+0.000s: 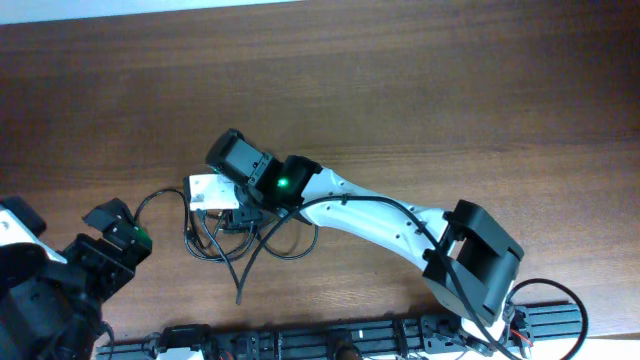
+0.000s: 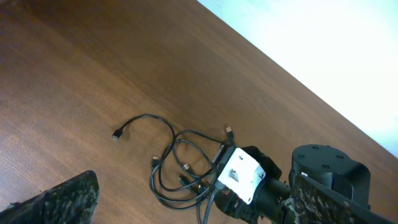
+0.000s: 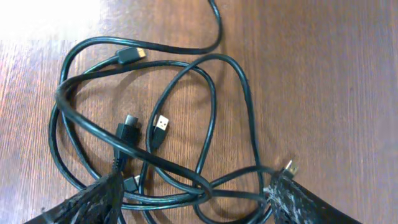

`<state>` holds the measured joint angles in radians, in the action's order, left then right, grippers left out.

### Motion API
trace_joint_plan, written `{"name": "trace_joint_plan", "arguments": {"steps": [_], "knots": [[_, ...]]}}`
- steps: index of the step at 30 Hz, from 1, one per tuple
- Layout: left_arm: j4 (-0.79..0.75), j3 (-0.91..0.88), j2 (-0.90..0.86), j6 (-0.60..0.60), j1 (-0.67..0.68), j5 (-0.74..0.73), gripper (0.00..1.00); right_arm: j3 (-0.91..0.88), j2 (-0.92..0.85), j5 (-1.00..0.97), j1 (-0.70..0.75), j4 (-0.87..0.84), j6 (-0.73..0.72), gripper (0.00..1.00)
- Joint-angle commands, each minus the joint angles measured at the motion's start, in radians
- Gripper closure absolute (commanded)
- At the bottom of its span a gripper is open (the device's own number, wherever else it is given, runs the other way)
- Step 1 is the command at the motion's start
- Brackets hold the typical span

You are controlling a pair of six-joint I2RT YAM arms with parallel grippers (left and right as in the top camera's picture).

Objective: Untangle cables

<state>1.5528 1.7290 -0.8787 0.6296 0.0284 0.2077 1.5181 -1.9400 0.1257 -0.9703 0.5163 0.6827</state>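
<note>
Right wrist: right claw point(image 3: 196, 186) wide astride cables point(image 3: 127, 134) (tips cropped); left claw point(image 2: 193, 190) wide, well apart

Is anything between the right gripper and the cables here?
Nothing visible. The right gripper hangs open directly above the cables, its jaws straddling the tangle, with only bare table around them.

Cables point(image 3: 127, 134): glossy blk plastic, metal plug tips. Table point(image 1: 450, 90): smooth wood, slight sheen.
</note>
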Motion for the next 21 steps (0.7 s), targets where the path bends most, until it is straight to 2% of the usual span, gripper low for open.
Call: {"name": "trace_joint_plan", "arguments": {"steps": [1, 5, 7, 8, 10, 14, 15, 16, 17, 21], "knots": [[0.002, 0.011, -0.002, 0.002, -0.006, 0.018, 0.01, -0.004, -0.047, 0.043, -0.002, -0.006, 0.073, 0.26], [0.002, 0.011, -0.002, 0.002, -0.006, 0.018, 0.01, -0.004, -0.066, 0.085, 0.003, -0.010, 0.073, 0.26], [0.002, 0.011, -0.002, 0.002, -0.006, 0.018, 0.01, -0.004, -0.076, 0.094, 0.003, -0.022, 0.073, 0.37], [0.002, 0.011, -0.002, 0.002, -0.006, 0.018, 0.01, -0.005, -0.080, 0.108, 0.003, -0.024, 0.073, 0.39], [0.003, 0.011, -0.002, 0.002, -0.006, 0.018, 0.01, -0.005, -0.083, 0.111, 0.003, -0.024, 0.072, 0.48], [0.005, 0.011, -0.002, 0.002, -0.006, 0.018, 0.01, -0.006, -0.109, 0.111, 0.003, -0.024, 0.072, 0.55], [0.006, 0.011, -0.002, 0.002, -0.006, 0.018, 0.01, -0.006, -0.114, 0.110, 0.003, -0.023, 0.072, 0.75], [0.006, 0.011, -0.002, 0.002, -0.006, 0.018, 0.01, -0.006, -0.122, 0.110, 0.003, -0.023, 0.069, 0.88], [0.006, 0.011, -0.002, 0.002, -0.006, 0.018, 0.01, -0.006, -0.126, 0.110, 0.003, -0.023, 0.069, 0.95], [0.005, 0.011, -0.002, 0.002, -0.006, 0.018, 0.01, -0.005, -0.129, 0.099, 0.003, -0.038, 0.069, 0.96]]}}
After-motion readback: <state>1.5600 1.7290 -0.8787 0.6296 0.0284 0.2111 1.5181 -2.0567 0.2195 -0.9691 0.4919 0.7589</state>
